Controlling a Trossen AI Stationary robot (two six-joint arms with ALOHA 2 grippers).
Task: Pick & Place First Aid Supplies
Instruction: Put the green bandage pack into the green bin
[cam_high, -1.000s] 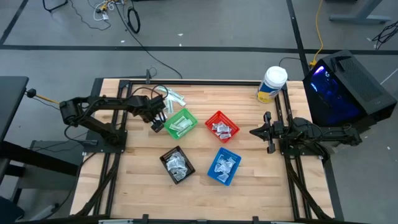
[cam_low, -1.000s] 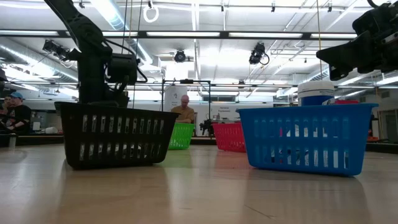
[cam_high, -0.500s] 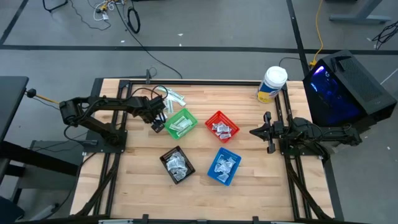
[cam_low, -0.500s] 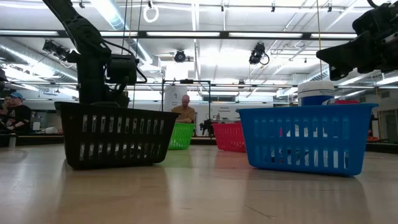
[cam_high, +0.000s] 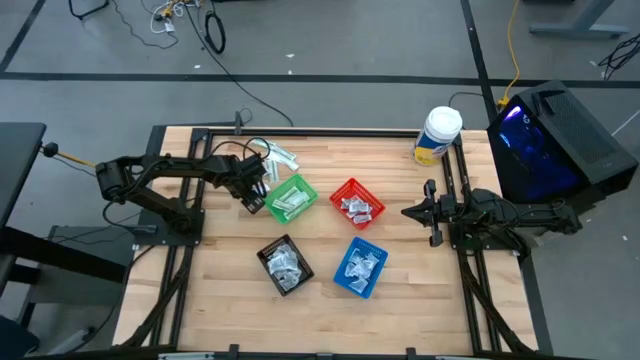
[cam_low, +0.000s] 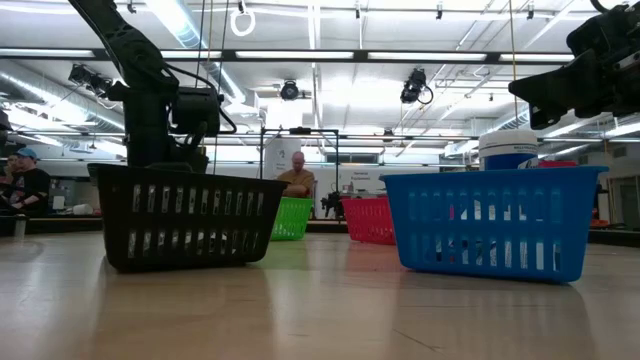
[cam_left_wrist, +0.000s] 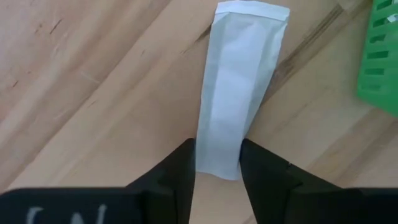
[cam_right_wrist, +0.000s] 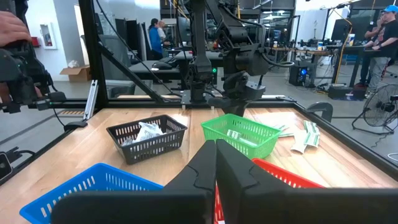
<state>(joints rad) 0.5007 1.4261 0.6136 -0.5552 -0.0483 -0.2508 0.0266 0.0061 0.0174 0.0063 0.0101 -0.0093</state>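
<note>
**Left gripper pinching a strip packet beside the green basket**

The left gripper (cam_left_wrist: 216, 168) is hanging low over a long white strip packet (cam_left_wrist: 239, 87), fingers closed against the strip's edges, its near end lying between the tips. The strip is clamped now, as far as the wrist view shows. The packet is lying flat on the table (cam_left_wrist: 93, 81), the green basket (cam_left_wrist: 379, 62) just off to one side. The right gripper (cam_right_wrist: 216, 163) is waiting (fingers pressed together, empty) well apart. Advice: keep the strip centred between the fingers, keep them closed, then lift.
</note>
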